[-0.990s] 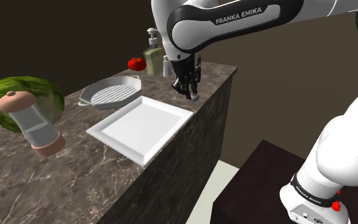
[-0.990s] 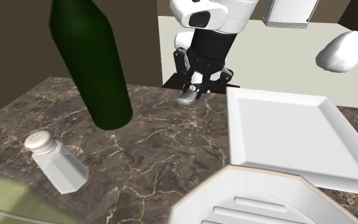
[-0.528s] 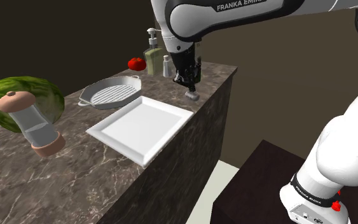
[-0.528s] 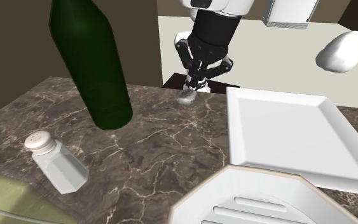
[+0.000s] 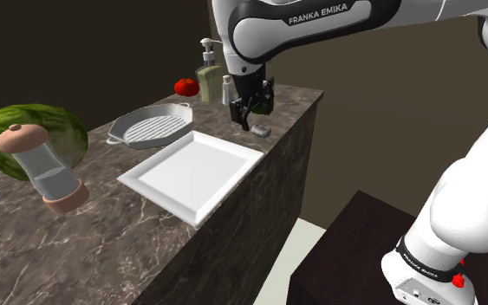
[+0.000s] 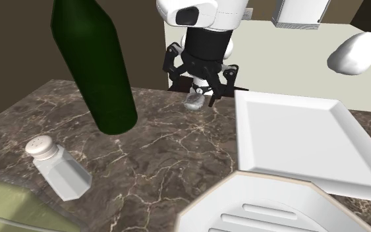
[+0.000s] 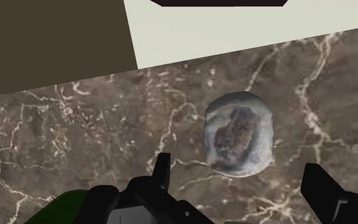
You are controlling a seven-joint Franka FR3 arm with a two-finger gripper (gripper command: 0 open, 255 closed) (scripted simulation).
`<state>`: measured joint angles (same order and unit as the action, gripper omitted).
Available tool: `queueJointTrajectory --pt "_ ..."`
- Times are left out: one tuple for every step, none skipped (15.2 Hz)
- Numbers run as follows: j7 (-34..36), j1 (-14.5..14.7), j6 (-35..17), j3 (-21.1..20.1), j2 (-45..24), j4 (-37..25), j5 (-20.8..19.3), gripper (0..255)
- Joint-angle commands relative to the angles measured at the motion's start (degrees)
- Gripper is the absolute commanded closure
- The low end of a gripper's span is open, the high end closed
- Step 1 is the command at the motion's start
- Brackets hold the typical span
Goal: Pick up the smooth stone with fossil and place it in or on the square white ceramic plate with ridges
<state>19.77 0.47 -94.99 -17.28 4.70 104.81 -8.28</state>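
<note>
A dark veined marble counter (image 5: 103, 227) carries the square white plate (image 5: 194, 169). In the shoulder view the grey stone (image 5: 261, 130) lies on bare marble at the plate's 1 o'clock, just beside its corner. The gripper (image 5: 250, 106) hangs over the stone, fingers spread, clasping nothing. A dispenser bottle (image 5: 208, 78) holds yellowish liquid. The arm (image 5: 320, 30) reads "FRANKA EMIKA".
</note>
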Motion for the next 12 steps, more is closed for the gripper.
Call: queueJointTrajectory --pt "-0.07 -0.1 -1.67 0.15 0.37 1.92 0.1 0" --pt "-0.07 -0.14 -2.45 0.22 0.45 2.77 0.1 0" --pt "-0.07 -0.22 -3.68 0.31 0.56 4.09 0.08 0" --pt "-0.07 -0.22 -3.68 0.31 0.57 4.1 0.09 0" --pt "-0.07 -0.21 -3.68 0.31 0.56 4.09 0.08 0" --pt "-0.07 -0.21 -3.68 0.31 0.56 4.09 0.08 0" --pt "-0.07 -0.21 -3.68 0.31 0.56 4.09 0.08 0" --pt "-0.07 -0.21 -3.68 0.31 0.56 4.09 0.08 0" --pt "-0.07 -0.21 -3.68 0.31 0.56 4.09 0.08 0" --pt "-0.07 -0.21 -3.68 0.31 0.56 4.09 0.08 0" --pt "-0.07 -0.21 -3.67 0.31 0.56 4.08 0.08 0" --pt "-0.07 -0.21 -3.67 0.31 0.56 4.08 0.08 255"
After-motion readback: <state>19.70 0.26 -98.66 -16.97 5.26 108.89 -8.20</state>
